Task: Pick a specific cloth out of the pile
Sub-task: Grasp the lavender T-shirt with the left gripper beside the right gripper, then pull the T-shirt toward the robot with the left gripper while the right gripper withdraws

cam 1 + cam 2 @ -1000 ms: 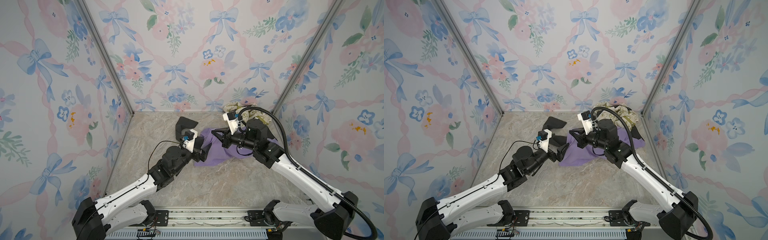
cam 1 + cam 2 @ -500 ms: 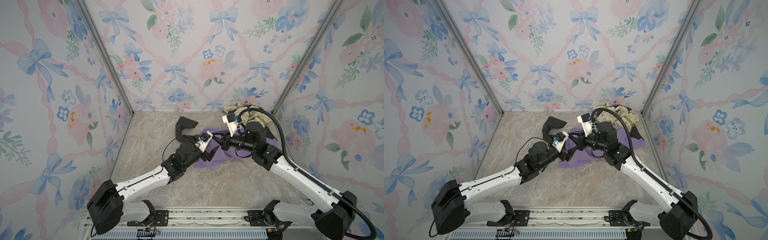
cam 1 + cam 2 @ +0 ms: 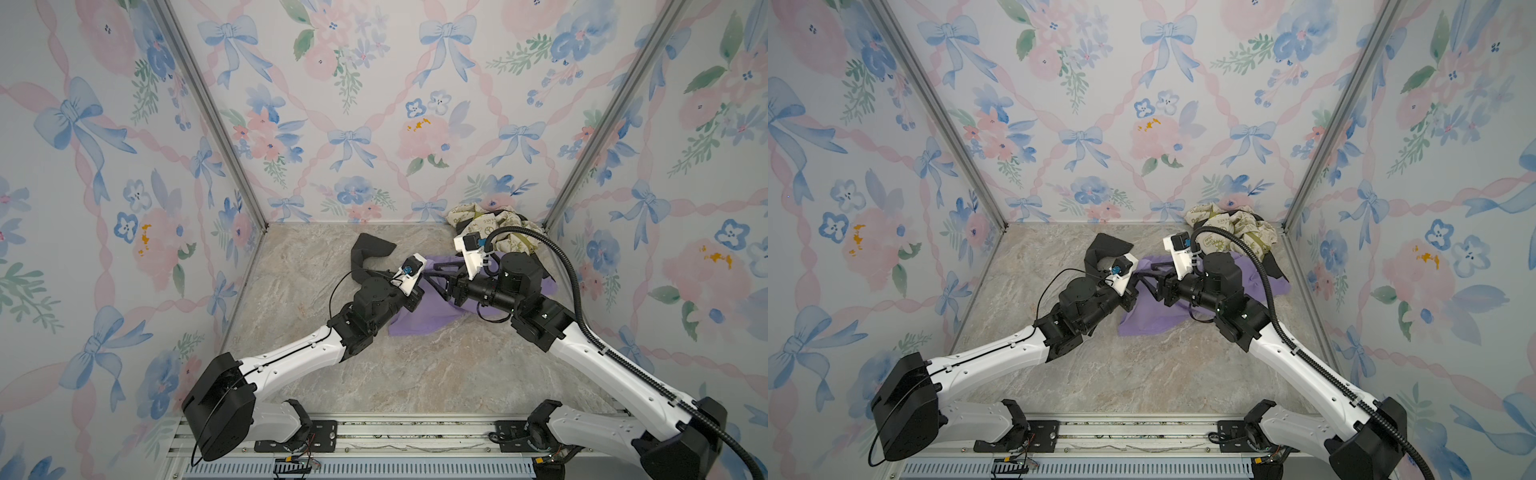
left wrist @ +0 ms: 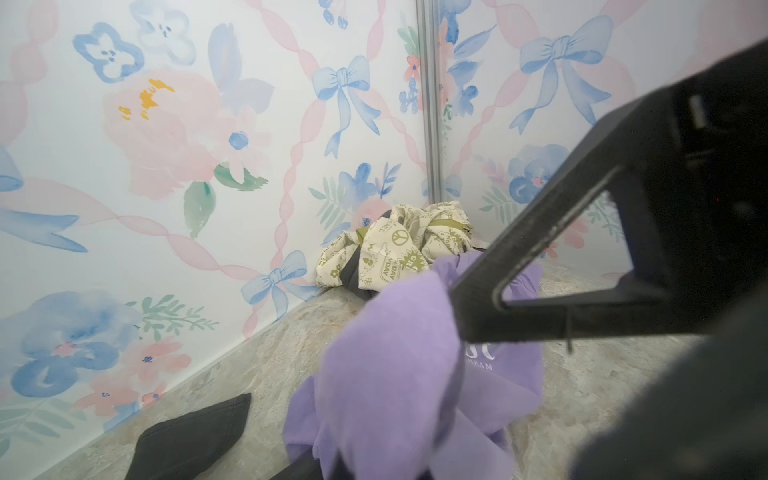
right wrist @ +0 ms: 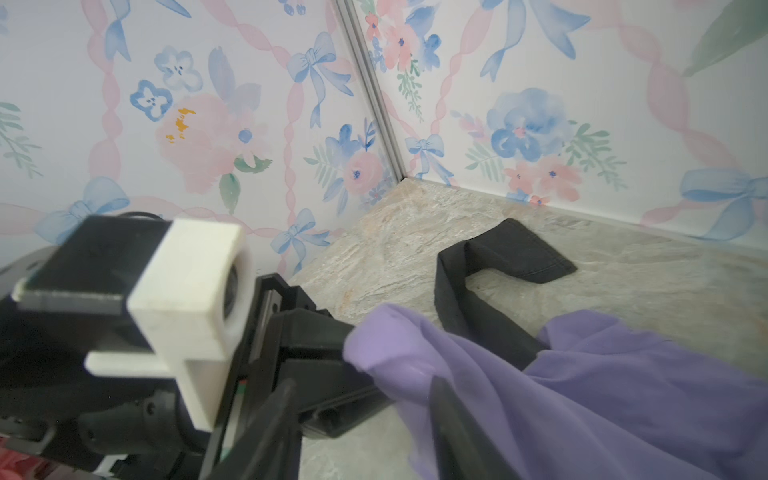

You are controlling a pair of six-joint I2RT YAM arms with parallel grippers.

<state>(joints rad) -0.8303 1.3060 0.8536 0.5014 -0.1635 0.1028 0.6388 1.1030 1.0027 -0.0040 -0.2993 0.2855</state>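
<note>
On the left, one end of the dark grey garment lies flat on the marble tabletop. The left gripper is closed on a bunched fold of the lavender cloth; the rest of it lies on the tabletop between the arms. The right gripper is just beside this fold, jaws apart, gripping nothing. The cream printed cloth sits in the back right corner. In my judgement the cloth is grasped; pulling it clear of the pile is left.
</note>
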